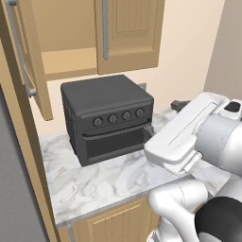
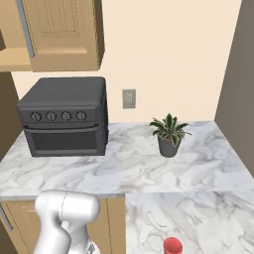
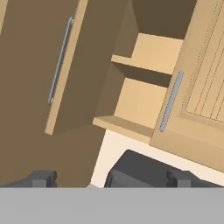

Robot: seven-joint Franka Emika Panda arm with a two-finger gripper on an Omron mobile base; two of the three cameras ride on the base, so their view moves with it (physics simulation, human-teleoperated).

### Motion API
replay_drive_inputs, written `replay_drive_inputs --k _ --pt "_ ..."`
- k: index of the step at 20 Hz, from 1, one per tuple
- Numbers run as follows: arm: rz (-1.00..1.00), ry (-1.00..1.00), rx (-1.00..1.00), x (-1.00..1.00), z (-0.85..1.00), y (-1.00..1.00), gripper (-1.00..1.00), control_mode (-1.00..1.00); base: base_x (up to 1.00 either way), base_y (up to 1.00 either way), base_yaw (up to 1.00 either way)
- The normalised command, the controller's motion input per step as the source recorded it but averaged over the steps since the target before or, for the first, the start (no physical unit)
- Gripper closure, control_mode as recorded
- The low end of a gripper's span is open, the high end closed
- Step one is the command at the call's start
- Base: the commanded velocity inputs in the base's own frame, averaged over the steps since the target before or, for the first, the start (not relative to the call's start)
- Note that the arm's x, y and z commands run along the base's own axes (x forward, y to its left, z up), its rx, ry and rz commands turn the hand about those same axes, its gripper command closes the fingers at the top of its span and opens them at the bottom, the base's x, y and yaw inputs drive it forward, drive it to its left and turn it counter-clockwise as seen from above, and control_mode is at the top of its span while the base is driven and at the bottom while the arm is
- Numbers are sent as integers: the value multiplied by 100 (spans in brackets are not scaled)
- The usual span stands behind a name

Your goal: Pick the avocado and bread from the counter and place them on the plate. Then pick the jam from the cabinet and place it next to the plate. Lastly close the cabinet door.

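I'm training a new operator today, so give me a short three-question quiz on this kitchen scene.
1. True or false: the light tan wooden cabinet door with the grey bar handle stands open.
2. What sits right of the dark grey countertop oven in the right base view? A) small potted green plant B) kettle C) toaster
3. Fill in: the tool's jaws are ____.

Key: 1 true; 2 A; 3 open.
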Motion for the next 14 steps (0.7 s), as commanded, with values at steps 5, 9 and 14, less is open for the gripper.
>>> replay_drive_inputs --k 5,9,14 --pt "13 3 15 -13 -1 7 -100 -100 0 0 0" --pt "8 0 15 -5 0 14 -100 -100 0 0 0" --pt "1 -5 12 -1 0 40 -100 -100 0 0 0"
